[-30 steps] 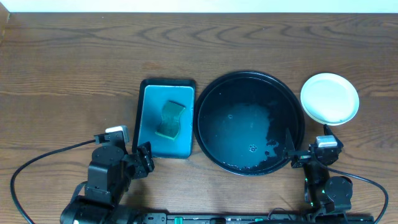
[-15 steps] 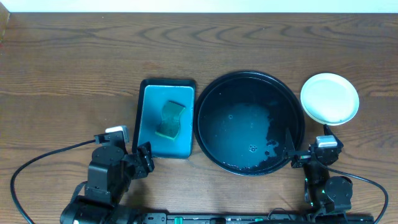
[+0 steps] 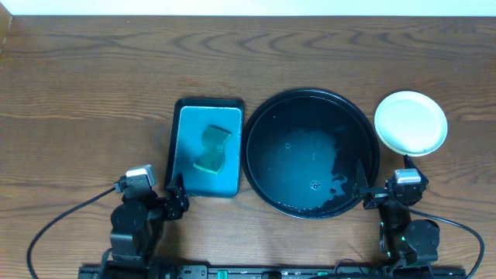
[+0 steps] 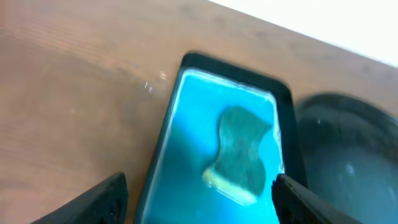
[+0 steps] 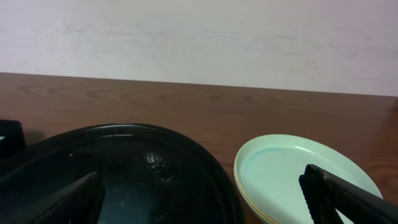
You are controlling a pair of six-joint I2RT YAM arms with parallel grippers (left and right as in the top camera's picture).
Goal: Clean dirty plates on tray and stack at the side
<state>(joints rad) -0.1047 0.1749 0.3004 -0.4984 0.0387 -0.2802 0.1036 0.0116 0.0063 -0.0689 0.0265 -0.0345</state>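
Note:
The large round black tray (image 3: pixel 267 124) sits at the table's middle, wet inside, with no plate on it. It also shows in the right wrist view (image 5: pixel 124 134). The plates (image 3: pixel 411 122) are stacked on the table to the tray's right, a pale mint one on top with a yellow rim edge under it in the right wrist view (image 5: pixel 292 168). My left gripper (image 3: pixel 177 203) is open and empty at the near end of the rectangular tray. My right gripper (image 3: pixel 380 194) is open and empty near the round tray's near-right rim, in front of the stack.
A rectangular black tray with a teal inside (image 3: pixel 186 143) lies left of the round tray and holds a green-yellow sponge (image 3: pixel 213 149); both show in the left wrist view, tray (image 4: pixel 186 162) and sponge (image 4: pixel 244 149). Cables run along the table's near edge.
My left arm has drawn back toward the near edge and turned, its gripper staying by the rectangular tray's near end. The right arm, plates and trays have not moved.

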